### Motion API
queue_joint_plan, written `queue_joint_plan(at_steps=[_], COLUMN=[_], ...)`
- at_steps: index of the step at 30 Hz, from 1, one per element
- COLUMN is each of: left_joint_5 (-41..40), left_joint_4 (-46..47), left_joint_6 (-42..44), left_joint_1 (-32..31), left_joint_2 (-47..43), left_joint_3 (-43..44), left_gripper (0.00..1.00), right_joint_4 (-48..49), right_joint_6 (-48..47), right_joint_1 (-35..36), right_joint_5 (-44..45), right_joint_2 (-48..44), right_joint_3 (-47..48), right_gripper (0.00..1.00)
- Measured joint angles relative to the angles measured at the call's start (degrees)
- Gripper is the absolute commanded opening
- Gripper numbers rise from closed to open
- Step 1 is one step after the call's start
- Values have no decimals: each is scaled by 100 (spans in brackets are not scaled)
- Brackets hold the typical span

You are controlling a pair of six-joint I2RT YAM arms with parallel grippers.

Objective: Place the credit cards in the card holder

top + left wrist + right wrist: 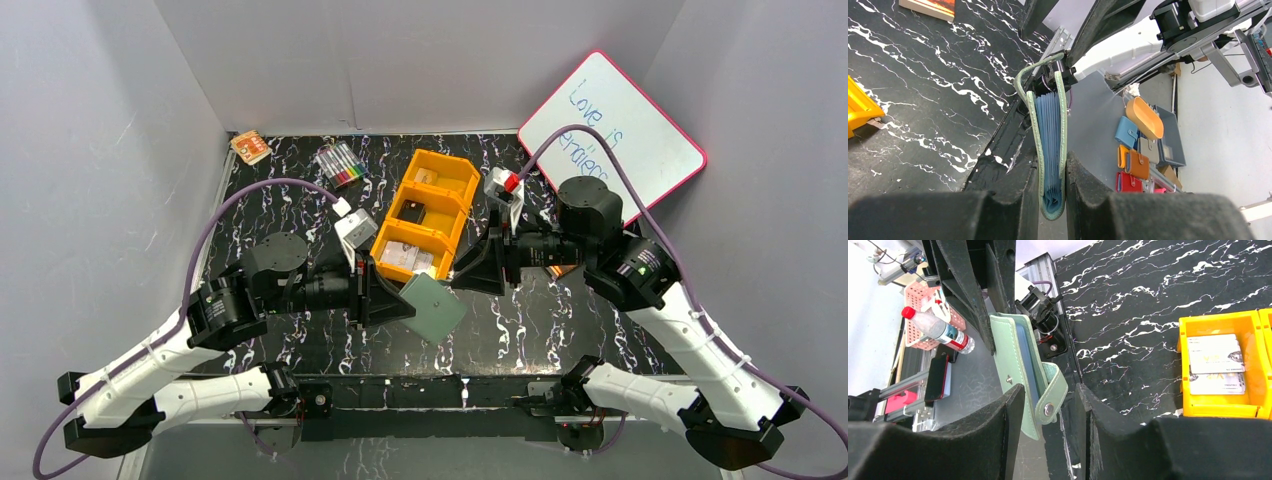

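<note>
My left gripper [408, 300] is shut on the card holder [436, 306], a sage-green wallet held off the table near the front edge. In the left wrist view the gripper [1053, 200] clamps the wallet [1052, 135] edge-on, blue-grey pockets showing. My right gripper [462, 278] is open just right of it. In the right wrist view the gripper [1048, 432] stands around the wallet's [1013, 352] snap tab [1050, 397] without closing on it. Pale credit cards [410, 258] lie in the orange tray's near compartment; they also show in the right wrist view [1215, 354].
The orange three-compartment tray [458, 208] stands mid-table, a small black item [413, 213] in its middle compartment. A marker pack [340, 163] and a small orange box [250, 147] lie at the back left. A whiteboard [615, 125] leans at the back right.
</note>
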Motion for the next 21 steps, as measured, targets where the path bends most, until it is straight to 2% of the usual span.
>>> queue_joint_plan(at_steps=[6,17,21], left_joint_5=[-22,-151,-236], left_joint_4=[-2,-11,-15], left_joint_6=[22,22,17], left_joint_1=[0,0,0], left_joint_2=[-66,-116,-190], left_joint_3=[9,9,9], left_gripper=[0,0,0], right_joint_4=[-26,-76,-111], right_joint_6=[17,98,98], right_joint_1=[0,0,0], right_joint_5=[90,72,44], right_joint_2=[-68,-92,-85], right_joint_3=[0,-4,-4], right_gripper=[46,55,50])
